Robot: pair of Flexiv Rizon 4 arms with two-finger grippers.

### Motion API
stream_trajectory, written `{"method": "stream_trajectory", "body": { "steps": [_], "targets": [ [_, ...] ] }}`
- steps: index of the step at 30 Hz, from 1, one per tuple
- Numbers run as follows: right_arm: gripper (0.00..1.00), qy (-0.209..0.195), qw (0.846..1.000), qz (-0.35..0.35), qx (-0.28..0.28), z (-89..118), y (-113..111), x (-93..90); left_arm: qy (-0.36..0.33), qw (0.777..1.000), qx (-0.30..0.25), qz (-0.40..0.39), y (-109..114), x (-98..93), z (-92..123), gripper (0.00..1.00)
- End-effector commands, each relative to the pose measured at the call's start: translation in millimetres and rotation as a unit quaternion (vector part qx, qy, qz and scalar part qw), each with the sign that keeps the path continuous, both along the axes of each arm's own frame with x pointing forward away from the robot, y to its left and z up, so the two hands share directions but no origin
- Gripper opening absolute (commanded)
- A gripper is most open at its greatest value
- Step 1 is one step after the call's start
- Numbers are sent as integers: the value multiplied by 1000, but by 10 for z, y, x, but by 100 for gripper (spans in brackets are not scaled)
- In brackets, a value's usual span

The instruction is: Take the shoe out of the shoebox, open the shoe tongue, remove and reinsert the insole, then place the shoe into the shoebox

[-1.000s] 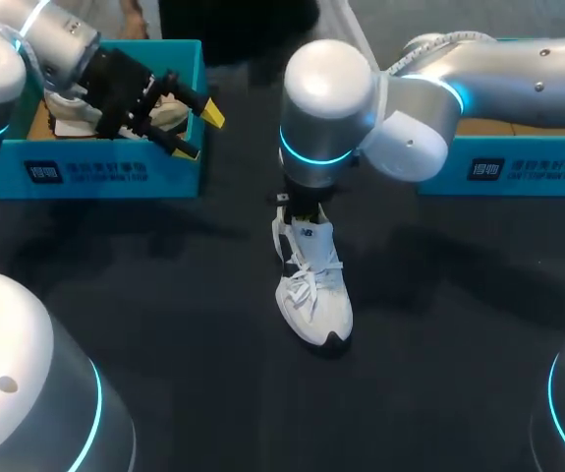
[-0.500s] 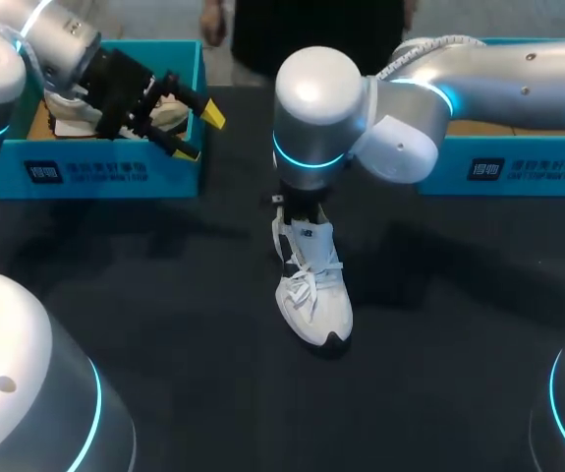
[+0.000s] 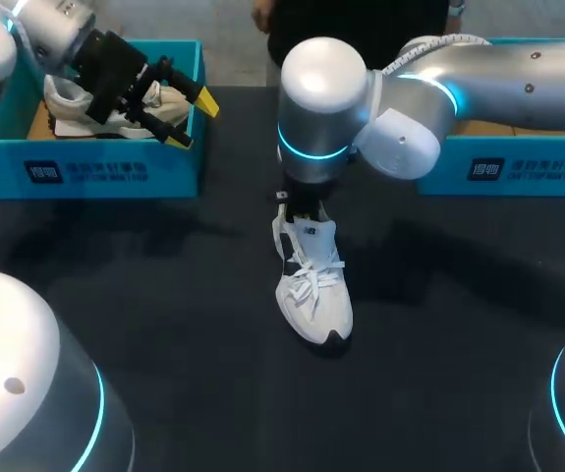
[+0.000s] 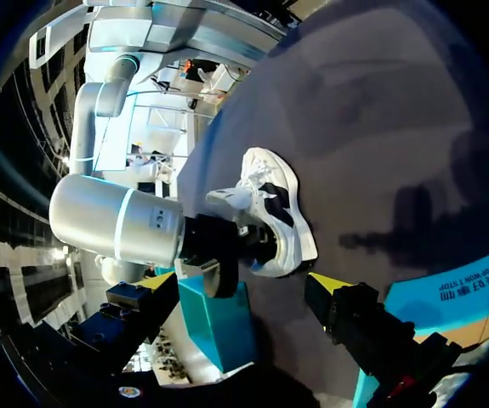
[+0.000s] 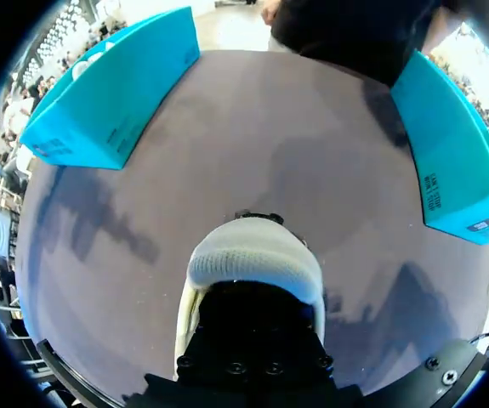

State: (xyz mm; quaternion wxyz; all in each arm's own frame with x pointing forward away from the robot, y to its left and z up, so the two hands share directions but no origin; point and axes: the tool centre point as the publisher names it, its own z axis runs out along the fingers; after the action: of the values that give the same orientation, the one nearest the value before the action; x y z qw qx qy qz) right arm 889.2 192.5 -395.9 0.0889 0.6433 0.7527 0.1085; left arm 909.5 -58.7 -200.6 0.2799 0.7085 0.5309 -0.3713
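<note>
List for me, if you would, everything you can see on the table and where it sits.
Table shoe: one, white, mid-table, upright.
Boxed shoe: one, white, inside the left shoebox.
Left shoebox: one, teal, far left.
Right shoebox: one, teal, far right.
Table: one, black.
Left gripper: one, black with yellow tips, open above the left shoebox.
Right gripper: one, black, at the table shoe's heel end.
</note>
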Motion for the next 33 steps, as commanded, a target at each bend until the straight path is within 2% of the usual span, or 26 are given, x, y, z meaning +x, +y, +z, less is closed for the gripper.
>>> {"method": "stream_trajectory", "body": {
  "steps": [1, 8, 14, 20, 25, 33],
  "targets": [
    [0, 9, 1000, 1, 1, -98, 44, 47, -2, 1000, 3, 4, 54, -10, 42, 100],
    [0, 22, 1000, 3, 4, -108, 80, -2, -4, 1000, 1, 8, 61, -18, 65, 100],
    [0, 47, 999, 7, 8, 25, 88, -101, -4, 1000, 1, 8, 61, -18, 65, 100],
    [0, 87, 996, 28, 19, 211, 71, -229, -4, 1000, 1, 8, 61, -18, 65, 100],
    [0, 140, 989, 48, 22, 300, 83, -342, -4, 1000, 1, 8, 61, -18, 65, 100],
    [0, 134, 989, 54, 23, 322, 82, -355, -4, 1000, 1, 8, 61, -18, 65, 100]
  ]
}}
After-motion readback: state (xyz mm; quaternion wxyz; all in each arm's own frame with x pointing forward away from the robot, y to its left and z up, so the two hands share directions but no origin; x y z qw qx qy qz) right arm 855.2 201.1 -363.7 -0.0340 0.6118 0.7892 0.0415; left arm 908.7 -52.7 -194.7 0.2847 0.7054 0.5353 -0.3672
